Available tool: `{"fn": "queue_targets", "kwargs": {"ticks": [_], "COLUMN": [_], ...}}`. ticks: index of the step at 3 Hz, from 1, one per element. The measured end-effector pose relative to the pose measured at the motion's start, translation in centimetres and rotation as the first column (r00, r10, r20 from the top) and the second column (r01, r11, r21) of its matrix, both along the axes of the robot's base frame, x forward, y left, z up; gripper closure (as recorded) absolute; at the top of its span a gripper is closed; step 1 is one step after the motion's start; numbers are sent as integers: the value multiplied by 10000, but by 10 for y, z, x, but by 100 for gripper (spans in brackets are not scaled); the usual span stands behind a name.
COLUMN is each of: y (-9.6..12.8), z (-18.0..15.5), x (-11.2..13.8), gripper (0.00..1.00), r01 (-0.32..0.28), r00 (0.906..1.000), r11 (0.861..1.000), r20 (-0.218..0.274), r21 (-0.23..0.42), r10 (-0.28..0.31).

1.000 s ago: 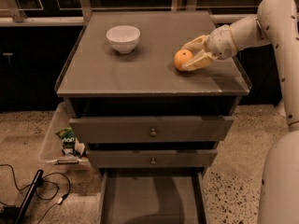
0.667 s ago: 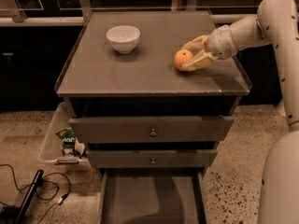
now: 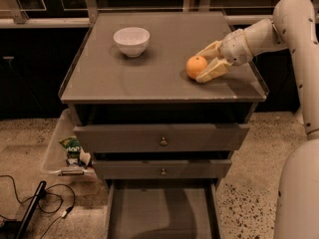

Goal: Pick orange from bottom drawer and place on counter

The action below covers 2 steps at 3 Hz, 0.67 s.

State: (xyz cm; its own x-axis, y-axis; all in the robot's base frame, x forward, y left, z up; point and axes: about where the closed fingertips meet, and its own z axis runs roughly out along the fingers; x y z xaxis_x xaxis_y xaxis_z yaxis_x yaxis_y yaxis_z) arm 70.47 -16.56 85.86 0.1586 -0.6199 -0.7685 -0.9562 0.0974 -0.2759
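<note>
The orange point(image 3: 196, 66) rests on the counter point(image 3: 149, 78), right of its middle and near the front. My gripper point(image 3: 201, 66) reaches in from the right, low over the counter. Its fingers point(image 3: 213, 70) are spread on either side of the orange's right half, and the orange sits between the tips. The bottom drawer point(image 3: 159, 215) is pulled open below the two knobbed drawers, and its floor looks bare.
A white bowl point(image 3: 131, 40) stands at the back left of the counter. A clear plastic bin point(image 3: 55, 151) with a green snack bag point(image 3: 73, 146) sits on the floor left of the cabinet. Cables point(image 3: 35, 203) lie on the floor in front of it. My arm point(image 3: 299, 59) rises at the right.
The orange sits slightly lower, down on the counter, and the fingers have spread wide around it. The arm has barely moved.
</note>
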Motion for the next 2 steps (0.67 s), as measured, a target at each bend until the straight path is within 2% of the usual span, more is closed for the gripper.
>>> {"fn": "queue_targets", "kwargs": {"ticks": [1, 2], "y": [0, 0], "z": [0, 0], "x": [0, 0], "gripper": [0, 0], "r01": [0, 0], "r00": [10000, 10000], "r11": [10000, 10000], "r20": [0, 0], "r21": [0, 0], "r10": [0, 0]}}
